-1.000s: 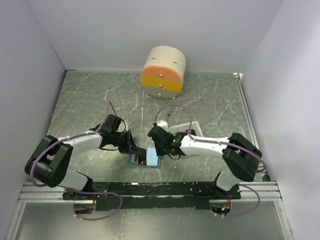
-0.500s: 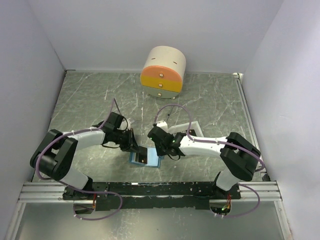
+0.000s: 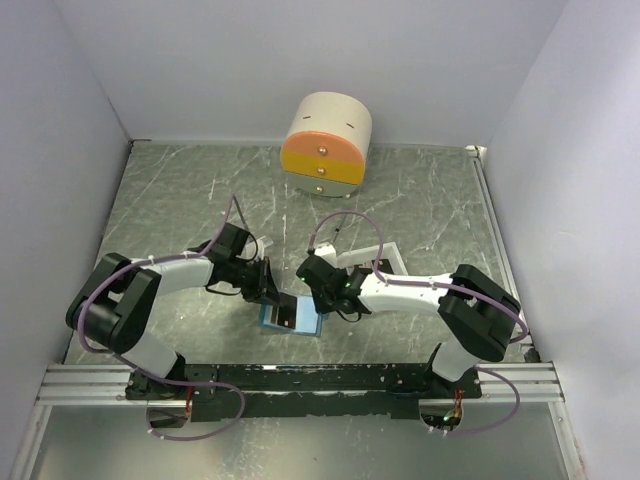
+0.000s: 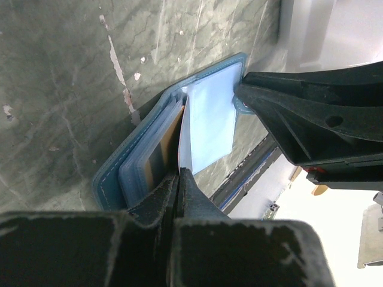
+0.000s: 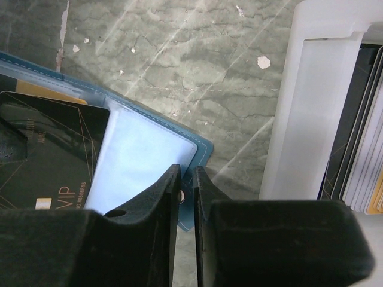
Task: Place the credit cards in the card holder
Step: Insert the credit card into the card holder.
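Card holder [image 3: 288, 318] lies open on the table [image 3: 170, 200], just on the near-left of the white tray [image 5: 299, 119]. Its long axis runs crosswise between my two arms, and its darker tab [image 4: 242, 105] points toward the tray. I see the right gripper [image 5: 187, 179] pressed onto that tab edge, fingers almost touching. The left gripper [image 4: 178, 177] is nipped onto the far end from the tray, on the black VIP card, tilted up over the sleeves. A dark card [image 5: 48, 158] and an orange-tan card [image 4: 173, 134] sit in the sleeves, and more cards [image 5: 353, 155] stand stacked in the tray.
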You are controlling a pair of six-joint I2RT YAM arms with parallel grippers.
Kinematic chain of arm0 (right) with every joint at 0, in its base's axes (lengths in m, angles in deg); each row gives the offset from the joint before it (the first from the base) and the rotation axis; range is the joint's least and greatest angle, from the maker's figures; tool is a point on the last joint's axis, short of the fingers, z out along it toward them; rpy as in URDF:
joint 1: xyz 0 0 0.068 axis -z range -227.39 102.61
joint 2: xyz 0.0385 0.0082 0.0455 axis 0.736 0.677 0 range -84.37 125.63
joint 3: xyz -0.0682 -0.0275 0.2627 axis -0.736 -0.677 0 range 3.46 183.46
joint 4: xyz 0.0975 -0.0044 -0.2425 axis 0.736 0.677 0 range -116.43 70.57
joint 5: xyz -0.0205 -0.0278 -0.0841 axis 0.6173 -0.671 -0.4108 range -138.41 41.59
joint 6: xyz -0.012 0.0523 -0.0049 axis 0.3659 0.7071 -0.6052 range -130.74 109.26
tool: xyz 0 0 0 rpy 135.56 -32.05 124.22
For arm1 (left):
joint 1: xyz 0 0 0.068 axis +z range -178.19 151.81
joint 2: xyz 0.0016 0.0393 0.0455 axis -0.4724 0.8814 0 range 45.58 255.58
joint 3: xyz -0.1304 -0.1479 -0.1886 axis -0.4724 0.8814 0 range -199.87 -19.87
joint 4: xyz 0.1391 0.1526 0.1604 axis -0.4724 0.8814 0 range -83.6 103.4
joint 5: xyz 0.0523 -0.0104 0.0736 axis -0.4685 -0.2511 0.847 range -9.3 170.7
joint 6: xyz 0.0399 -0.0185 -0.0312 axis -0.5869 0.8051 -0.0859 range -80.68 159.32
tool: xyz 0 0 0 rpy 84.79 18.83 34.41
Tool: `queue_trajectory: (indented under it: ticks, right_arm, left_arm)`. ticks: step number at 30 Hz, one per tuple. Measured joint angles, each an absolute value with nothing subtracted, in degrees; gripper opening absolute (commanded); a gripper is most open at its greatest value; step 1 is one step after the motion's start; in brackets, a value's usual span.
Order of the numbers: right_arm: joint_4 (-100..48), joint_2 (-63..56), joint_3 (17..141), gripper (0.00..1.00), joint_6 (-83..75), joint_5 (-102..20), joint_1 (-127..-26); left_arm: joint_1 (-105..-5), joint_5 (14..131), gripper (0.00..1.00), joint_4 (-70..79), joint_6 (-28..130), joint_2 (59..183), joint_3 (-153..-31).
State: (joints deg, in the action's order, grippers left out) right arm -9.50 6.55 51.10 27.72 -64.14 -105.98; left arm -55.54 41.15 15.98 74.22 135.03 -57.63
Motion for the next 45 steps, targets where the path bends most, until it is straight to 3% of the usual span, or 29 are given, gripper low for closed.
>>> queue_trajectory:
  ticks: [23,27,32,45]
  right_arm:
    - [-10.63,6.55,50.33,0.13,27.52,-64.51,-105.98]
    - [-10.13,6.42,50.35,0.23,27.76,-64.73,-105.95]
    - [-8.34,5.13,50.35,0.29,29.45,-64.25,-106.02]
    - [-7.68,2.00,47.62,0.30,35.74,-63.64,-107.46]
  left_arm:
    - [-57.38,40.95,0.07,15.39,74.87,138.46,-59.02]
    - [-57.38,40.99,0.07,15.02,75.57,139.56,-59.02]
    - [-57.47,41.43,0.07,14.82,76.27,139.73,-59.02]
    - [-57.62,41.93,0.07,13.69,78.41,139.71,-58.41]
